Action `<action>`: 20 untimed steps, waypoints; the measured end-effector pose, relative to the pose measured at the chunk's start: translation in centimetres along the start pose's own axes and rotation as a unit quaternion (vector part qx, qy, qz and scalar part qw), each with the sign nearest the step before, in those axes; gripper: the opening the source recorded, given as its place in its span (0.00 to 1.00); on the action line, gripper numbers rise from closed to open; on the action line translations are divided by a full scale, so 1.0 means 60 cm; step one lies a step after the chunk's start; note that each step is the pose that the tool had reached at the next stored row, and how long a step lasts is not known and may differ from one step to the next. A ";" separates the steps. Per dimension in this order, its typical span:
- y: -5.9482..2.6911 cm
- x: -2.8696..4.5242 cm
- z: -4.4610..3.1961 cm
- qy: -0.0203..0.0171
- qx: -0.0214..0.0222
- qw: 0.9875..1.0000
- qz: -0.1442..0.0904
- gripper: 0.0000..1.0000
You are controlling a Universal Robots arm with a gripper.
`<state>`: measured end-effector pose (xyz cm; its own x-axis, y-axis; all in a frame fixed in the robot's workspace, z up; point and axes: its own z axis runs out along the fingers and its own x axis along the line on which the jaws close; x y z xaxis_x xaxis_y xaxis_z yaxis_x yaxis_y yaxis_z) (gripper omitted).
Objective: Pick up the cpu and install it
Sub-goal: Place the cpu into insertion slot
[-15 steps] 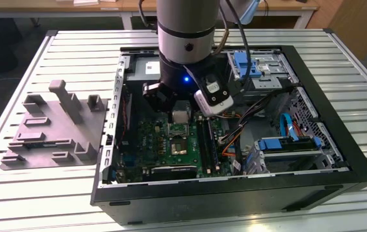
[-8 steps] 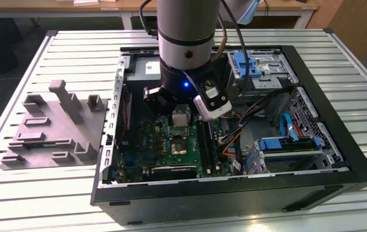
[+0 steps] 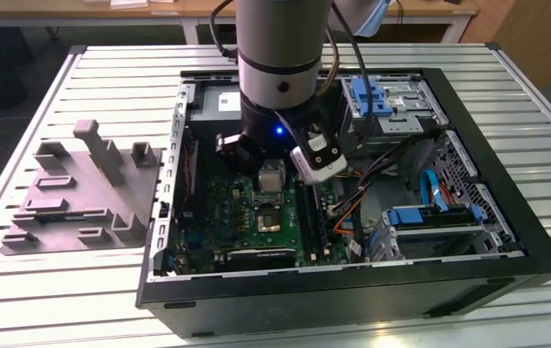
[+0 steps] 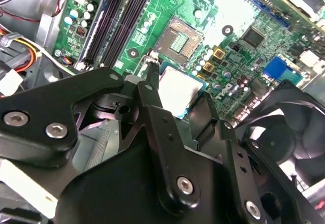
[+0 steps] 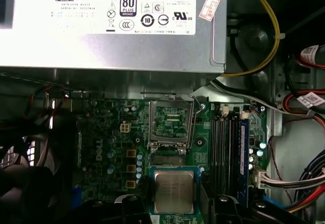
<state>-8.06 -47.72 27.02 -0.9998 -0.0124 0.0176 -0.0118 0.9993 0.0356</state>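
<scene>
**A:** Claw state?

**B:** Claw (image 5: 175, 203) pinches the cpu (image 5: 173, 192) by two opposite edges, silvery top facing the first wrist camera. The fingers (image 4: 152, 107) touch only its rims.

**A:** Where's the chip relative to the target?

**B:** It's in the claw, and I judge it's off the motherboard (image 5: 106, 148). The socket (image 5: 170, 125) lies below the claw tips, on the side away from the power-supply box (image 5: 101, 41). It's bare, so the chip isn't seated.

**A:** Main risk?

**B:** Misalignment. If the cpu comes down offset or rotated, its corners land on the socket's contacts and bend them. I can't tell the notch orientation from here.

**A:** Anything else?

**B:** The metal frame (image 5: 151, 132) is swung open beside the socket. A chip arriving tilted could catch on it, ride up and sit crooked. The edge-only grip is thin too, so a small bump could twist or drop the chip onto the board.

**A:** Clutter?

**B:** It's tight. The memory slots (image 5: 223, 142) are just beside the claw on one side and the fan (image 4: 284, 127) is close on the other. The cables (image 5: 304, 193) sit beyond the slots. A wide claw body descending could clip any of these and nudge the grip.

**A:** Outside the case?

**B:** The grey tray (image 3: 72, 203) on the surface (image 3: 82, 290) is well apart from the claw, so it's no factor.
</scene>
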 end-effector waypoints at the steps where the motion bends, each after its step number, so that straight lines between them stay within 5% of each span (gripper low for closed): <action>1: 0.000 0.000 0.003 0.000 0.000 1.000 0.000 0.47; 13: -0.001 -0.001 0.039 0.000 0.000 1.000 0.000 0.47; 20: -0.002 -0.001 0.044 0.000 0.001 1.000 0.000 0.47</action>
<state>-8.07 -47.75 24.40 -0.9998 -0.0123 0.0177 -0.0117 0.9994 0.0336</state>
